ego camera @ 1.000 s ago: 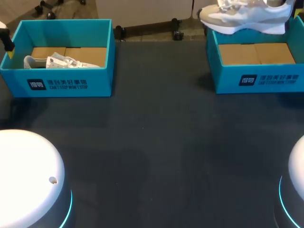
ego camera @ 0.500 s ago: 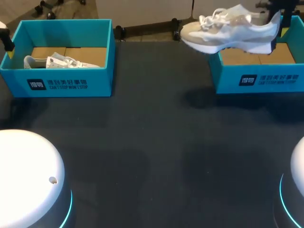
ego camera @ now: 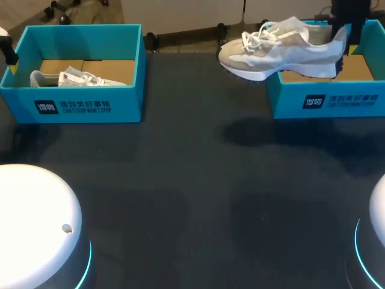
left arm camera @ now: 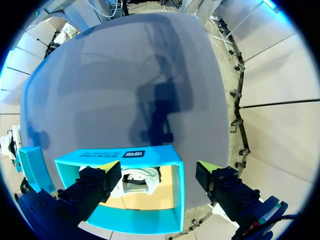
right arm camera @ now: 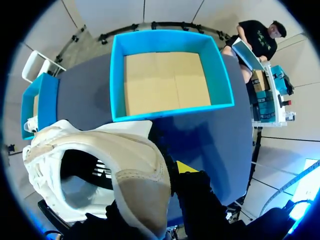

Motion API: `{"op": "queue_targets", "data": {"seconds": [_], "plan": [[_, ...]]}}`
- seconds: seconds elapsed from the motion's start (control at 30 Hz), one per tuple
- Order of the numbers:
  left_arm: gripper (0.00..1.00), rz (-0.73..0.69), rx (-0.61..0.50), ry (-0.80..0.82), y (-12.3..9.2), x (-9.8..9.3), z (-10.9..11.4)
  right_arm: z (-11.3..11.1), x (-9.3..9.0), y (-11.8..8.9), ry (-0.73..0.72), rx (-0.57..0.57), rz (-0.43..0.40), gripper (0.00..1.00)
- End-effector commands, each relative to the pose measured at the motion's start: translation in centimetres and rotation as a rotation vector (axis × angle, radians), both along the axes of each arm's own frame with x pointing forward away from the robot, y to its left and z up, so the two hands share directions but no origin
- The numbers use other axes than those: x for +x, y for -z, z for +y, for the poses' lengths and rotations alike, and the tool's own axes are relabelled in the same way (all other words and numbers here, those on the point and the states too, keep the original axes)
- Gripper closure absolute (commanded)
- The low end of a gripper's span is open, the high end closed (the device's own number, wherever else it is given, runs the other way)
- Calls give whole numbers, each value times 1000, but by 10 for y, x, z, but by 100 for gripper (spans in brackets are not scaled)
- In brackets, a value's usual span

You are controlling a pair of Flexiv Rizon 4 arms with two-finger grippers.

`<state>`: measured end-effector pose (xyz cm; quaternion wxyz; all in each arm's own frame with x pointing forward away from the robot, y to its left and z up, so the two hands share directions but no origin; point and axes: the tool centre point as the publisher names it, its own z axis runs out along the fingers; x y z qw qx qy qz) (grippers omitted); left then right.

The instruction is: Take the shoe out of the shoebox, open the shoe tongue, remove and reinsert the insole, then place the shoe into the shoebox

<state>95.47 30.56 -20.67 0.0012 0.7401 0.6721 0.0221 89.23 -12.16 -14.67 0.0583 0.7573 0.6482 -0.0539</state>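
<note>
Swings the shoe (ego camera: 280,51) leftward, toe out above the table (ego camera: 192,180), heel over the right shoebox (ego camera: 328,99) and pinched in the right gripper (ego camera: 344,37); leaves tongue, insole and return undone, with the left gripper (left arm camera: 157,176) spread wide over the other box (left arm camera: 150,154).

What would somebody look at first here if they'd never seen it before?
Probably the white shoe hanging in the air, pinched at its heel by the right gripper, sticking out over the left edge of the right blue shoebox. Next comes the left blue shoebox with a second shoe lying inside, and the left gripper open above it.
</note>
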Motion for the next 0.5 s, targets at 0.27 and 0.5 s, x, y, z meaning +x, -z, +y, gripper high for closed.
{"op": "queue_targets", "data": {"seconds": [0.27, 0.5], "plan": [[0, 0, 2, 1, 0, 0, 0, -1, -2, -1, 0, 3, -6, 100], [0, 0, 2, 1, 0, 0, 0, 8, -21, 1, 8, -2, -16, 100]]}}
